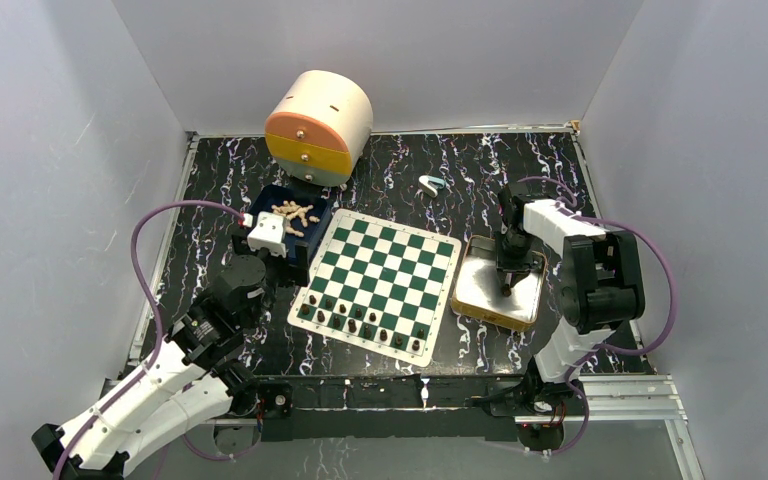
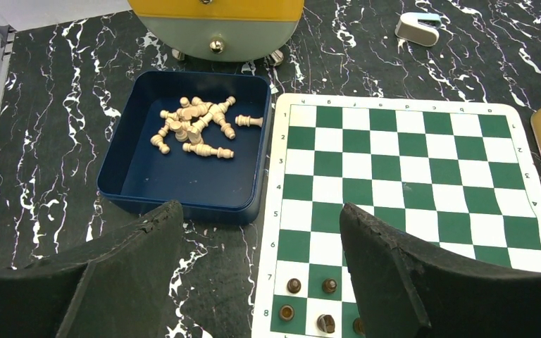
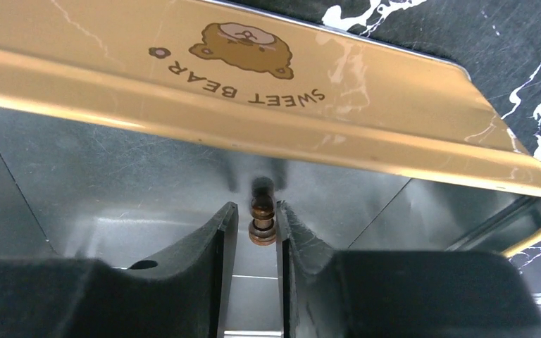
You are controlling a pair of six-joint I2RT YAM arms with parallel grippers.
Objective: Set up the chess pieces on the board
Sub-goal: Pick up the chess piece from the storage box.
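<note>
The green and white board (image 1: 385, 262) lies mid-table. Several dark brown pieces (image 1: 360, 322) stand on its two nearest rows, some also in the left wrist view (image 2: 294, 285). Pale beige pieces (image 2: 194, 130) lie heaped in a blue tray (image 2: 183, 184) left of the board. My left gripper (image 2: 259, 211) is open and empty, hovering over the tray's near edge and the board's left edge. My right gripper (image 3: 257, 211) reaches down into a yellow tin (image 3: 253, 91) right of the board and is closing on a dark brown pawn (image 3: 262, 222).
A round cream, orange and yellow drawer box (image 1: 318, 125) stands behind the blue tray. A small white and blue object (image 1: 431, 184) lies behind the board. Grey walls close in the left, back and right sides. The tin (image 1: 475, 295) sits close to the board's right edge.
</note>
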